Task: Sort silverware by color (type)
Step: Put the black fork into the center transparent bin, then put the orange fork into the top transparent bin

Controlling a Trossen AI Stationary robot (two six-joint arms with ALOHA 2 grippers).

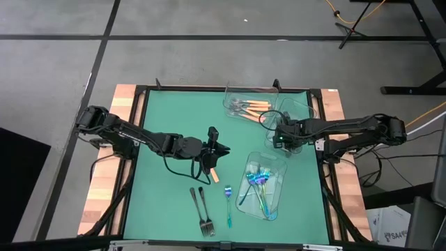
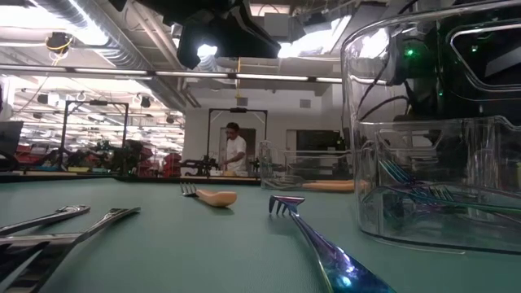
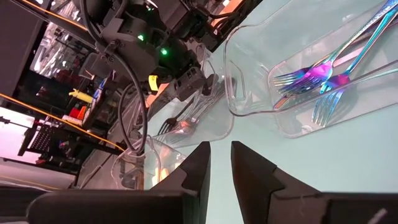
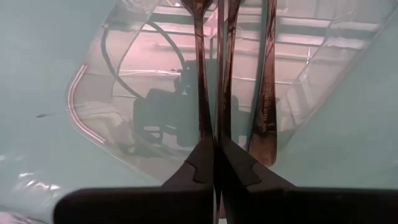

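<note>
My right gripper (image 1: 279, 137) (image 4: 217, 147) points down into a clear tray (image 1: 298, 111) at the far right and is shut on a dark fork (image 4: 219, 68). Other dark forks (image 4: 266, 87) lie in that tray. My left gripper (image 1: 221, 148) (image 3: 221, 163) hovers over the table's middle, open by a narrow gap with nothing in it. An orange-handled fork (image 1: 214, 174) (image 2: 210, 196) lies flat on the mat just near of it. Two dark forks (image 1: 203, 209) and one blue-teal fork (image 1: 228, 204) (image 2: 313, 240) lie by the near edge. My right gripper pinches a thin dark fork handle (image 4: 218, 127) between its two fingertips, coming from above and pointing down. The handle runs on past the tips into the tray, in line with the fingers. Whether its far end rests on the tray floor I cannot tell.
A clear tray (image 1: 273, 202) with several blue-teal forks (image 3: 314, 78) stands at the near right. Another clear tray (image 1: 233, 94) with orange-handled forks (image 1: 254, 106) stands at the far edge. Bare green mat lies at the left and far left.
</note>
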